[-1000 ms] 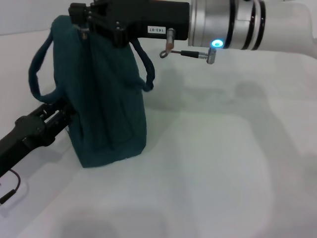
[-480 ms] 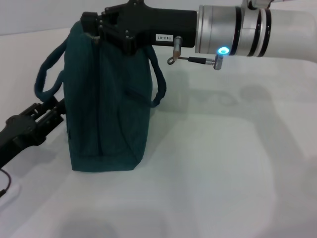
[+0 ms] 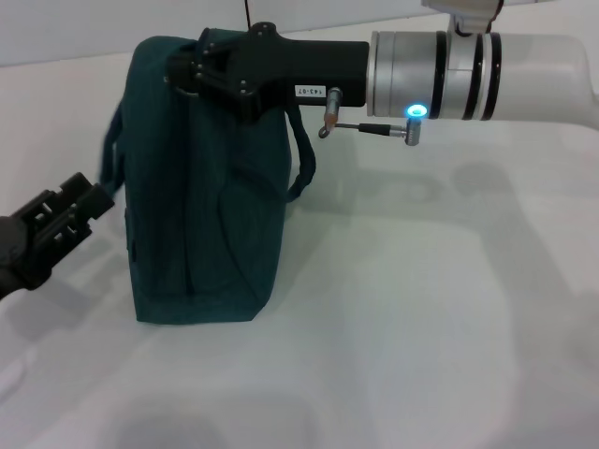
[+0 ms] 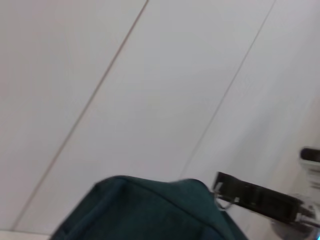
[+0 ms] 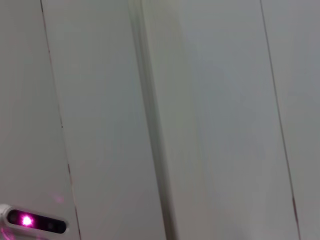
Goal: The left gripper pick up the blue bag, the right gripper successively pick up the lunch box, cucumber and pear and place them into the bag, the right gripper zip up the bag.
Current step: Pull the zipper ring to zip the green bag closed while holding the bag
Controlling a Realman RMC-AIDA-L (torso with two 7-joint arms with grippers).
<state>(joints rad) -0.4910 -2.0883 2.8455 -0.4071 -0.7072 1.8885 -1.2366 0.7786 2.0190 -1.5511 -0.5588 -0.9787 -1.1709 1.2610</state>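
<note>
Our right gripper (image 3: pixel 182 73) reaches across from the right at the top of the blue bag (image 3: pixel 201 196), its black fingers pressed against the bag's upper edge; we cannot tell whether they are closed on anything there. Our left gripper (image 3: pixel 80 201) sits low on the left, just beside the bag's side, and we cannot tell how its fingers stand either.

We work on a plain white table (image 3: pixel 421 318), with pale wall panels behind it; both wrist views show mostly those panels and their thin seams.

We see the bag as dark teal fabric, standing upright on the table with its top drawn together. One loop handle (image 3: pixel 304 164) hangs on the right side below the gripper, another on the left near our left gripper.
</note>
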